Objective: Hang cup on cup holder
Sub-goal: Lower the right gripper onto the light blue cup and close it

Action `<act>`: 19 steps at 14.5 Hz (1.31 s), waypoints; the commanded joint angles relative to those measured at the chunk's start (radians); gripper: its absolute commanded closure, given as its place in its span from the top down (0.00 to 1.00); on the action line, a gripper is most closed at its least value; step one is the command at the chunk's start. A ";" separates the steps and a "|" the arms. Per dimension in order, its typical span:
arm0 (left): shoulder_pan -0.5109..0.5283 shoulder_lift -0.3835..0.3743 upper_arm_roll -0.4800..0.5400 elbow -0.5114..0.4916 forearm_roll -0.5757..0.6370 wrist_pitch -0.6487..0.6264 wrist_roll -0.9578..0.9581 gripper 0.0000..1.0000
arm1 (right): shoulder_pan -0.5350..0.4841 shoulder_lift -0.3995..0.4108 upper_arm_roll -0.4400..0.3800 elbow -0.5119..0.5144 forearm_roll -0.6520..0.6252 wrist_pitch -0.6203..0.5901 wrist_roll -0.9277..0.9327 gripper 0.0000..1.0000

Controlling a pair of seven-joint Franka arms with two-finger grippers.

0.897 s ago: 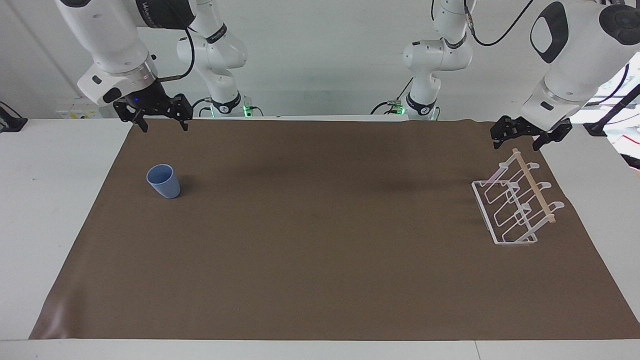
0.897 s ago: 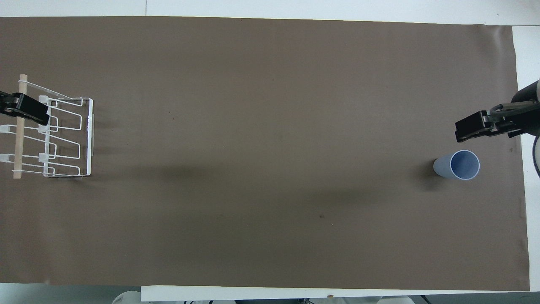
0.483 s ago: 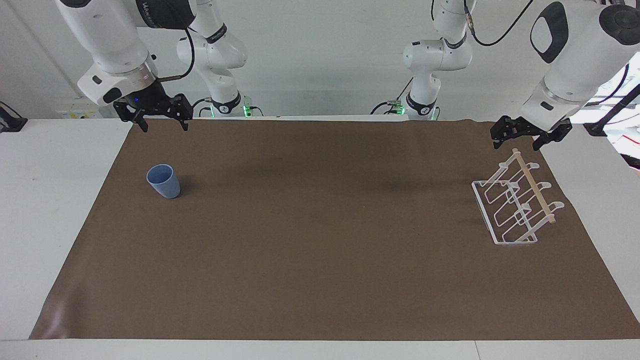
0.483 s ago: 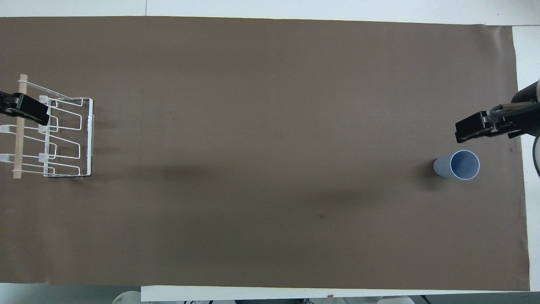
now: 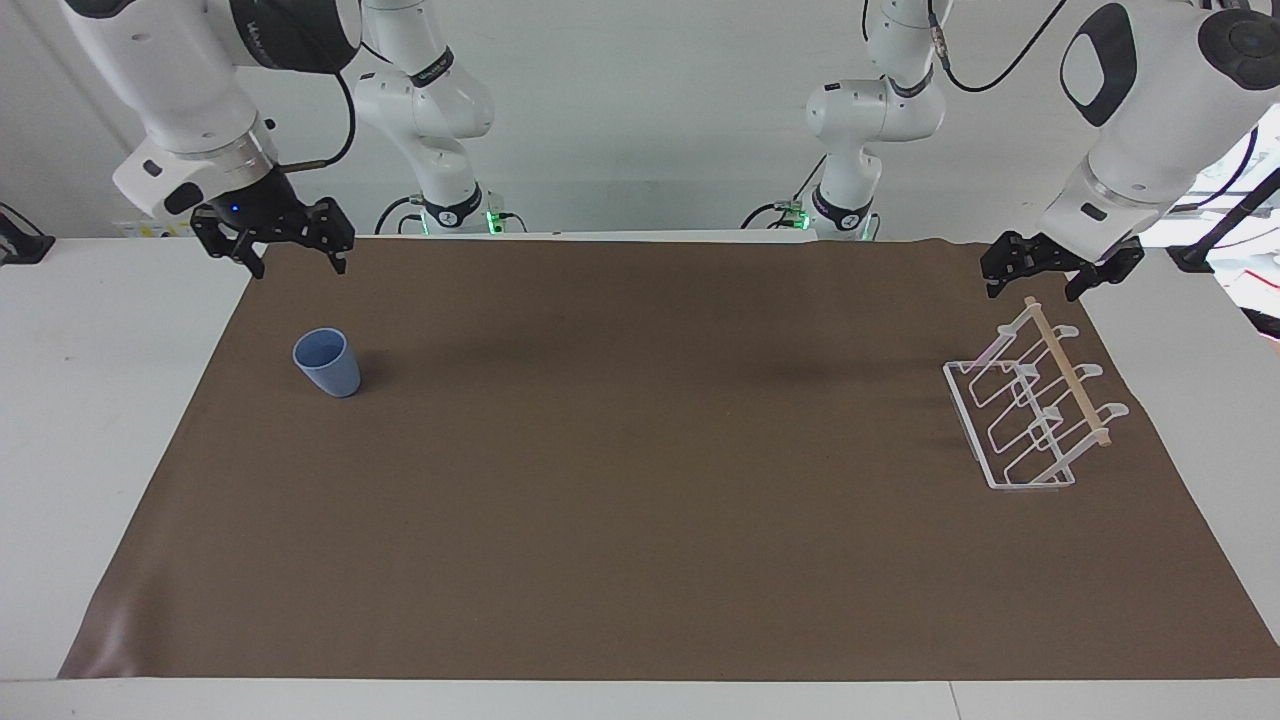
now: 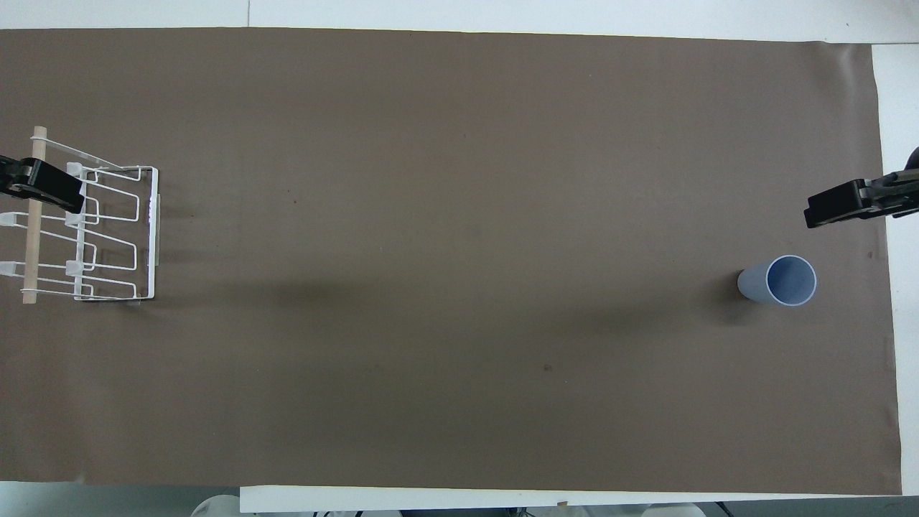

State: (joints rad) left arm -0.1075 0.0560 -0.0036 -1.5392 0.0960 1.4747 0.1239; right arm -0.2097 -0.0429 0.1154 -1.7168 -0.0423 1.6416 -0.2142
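In the facing view both arms are cut off by the top edge, with the right gripper [image 5: 275, 243] raised over the mat's [image 5: 640, 560] corner at the right arm's end and the left gripper [image 5: 1035, 270] raised just over the robot-side end of the cup holder [image 5: 1025, 410]; in the overhead view only the black tips of each are seen at the picture's edges. Both grippers are seen spread apart, with nothing between the fingertips. The cup [image 5: 327, 362] is stood upright on the mat toward the right arm's end, mouth up, its long axis vertical (the hollow inside is shown in both views), a little farther from the robots than the right gripper's spot. The cup holder is set at the left arm's end, close to the mat's edge, its wooden rod [image 5: 1068, 371] running away from the robots. A wide stretch of bare mat is left between cup and holder.
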 commanded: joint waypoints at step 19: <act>-0.009 -0.028 -0.007 -0.029 -0.004 -0.027 -0.006 1.00 | -0.221 0.078 0.003 -0.511 0.021 0.511 -0.347 0.73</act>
State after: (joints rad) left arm -0.1155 0.0560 -0.0162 -1.5393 0.0944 1.4705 0.1238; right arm -0.4148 0.0299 0.1083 -2.2148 -0.0420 2.1319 -0.5184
